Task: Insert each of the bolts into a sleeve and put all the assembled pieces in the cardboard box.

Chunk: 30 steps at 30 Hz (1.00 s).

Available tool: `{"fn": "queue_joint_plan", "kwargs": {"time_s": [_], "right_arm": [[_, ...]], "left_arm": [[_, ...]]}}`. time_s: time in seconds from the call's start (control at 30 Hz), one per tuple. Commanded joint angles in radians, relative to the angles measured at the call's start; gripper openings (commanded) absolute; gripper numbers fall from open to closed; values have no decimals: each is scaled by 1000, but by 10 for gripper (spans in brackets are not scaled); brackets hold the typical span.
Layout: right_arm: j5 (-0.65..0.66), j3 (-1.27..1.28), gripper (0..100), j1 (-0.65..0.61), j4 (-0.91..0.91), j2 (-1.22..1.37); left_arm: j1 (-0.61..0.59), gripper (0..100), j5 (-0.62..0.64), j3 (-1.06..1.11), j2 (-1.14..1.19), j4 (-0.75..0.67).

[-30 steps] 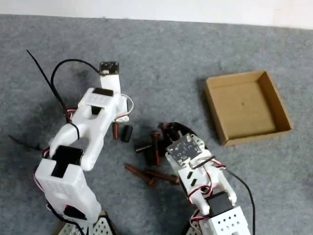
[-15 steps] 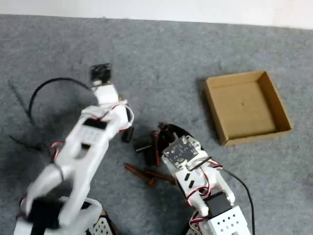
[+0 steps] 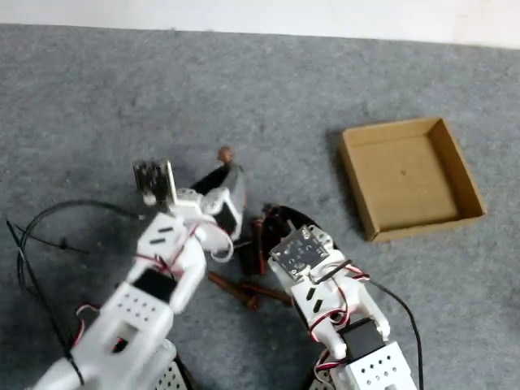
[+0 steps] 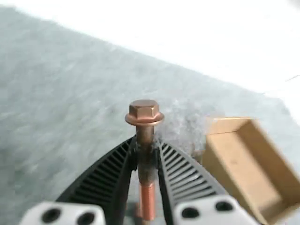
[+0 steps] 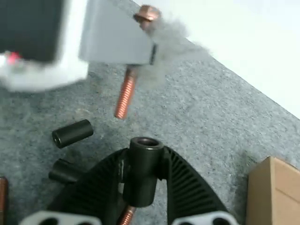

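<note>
Left fingers (image 4: 110, 171) pinched shut on bolt (image 4: 144, 114) shank, held above table (image 3: 97, 89), threaded tip down, tilted. Right fingers (image 5: 185, 183) clamp sleeve (image 5: 142, 166) upright, near that tip. Likely risk: tip (off-axis) catches sleeve rim, knocking either loose. Cardboard box (image 3: 406, 175) empty, well apart.

Blurred cardboard box (image 5: 279, 197), apparently edge-cropped.
</note>
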Motion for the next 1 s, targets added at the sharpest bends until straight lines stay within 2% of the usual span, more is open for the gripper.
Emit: {"fn": "queue_joint_plan", "kwargs": {"time_s": [0.0, 0.13, 0.43, 0.97], "right_arm": [[-5, 156, 5, -8, -1, -12], [-5, 156, 5, -8, -1, -12], [-5, 156, 5, -5, -1, -18], [-11, 156, 5, -8, -90, -18]], "left_arm": [[48, 5, 6, 74, -127, -226], [54, 5, 8, 120, -203, -333], [193, 5, 8, 220, -309, -334], [173, 5, 6, 236, -332, -333]]}}
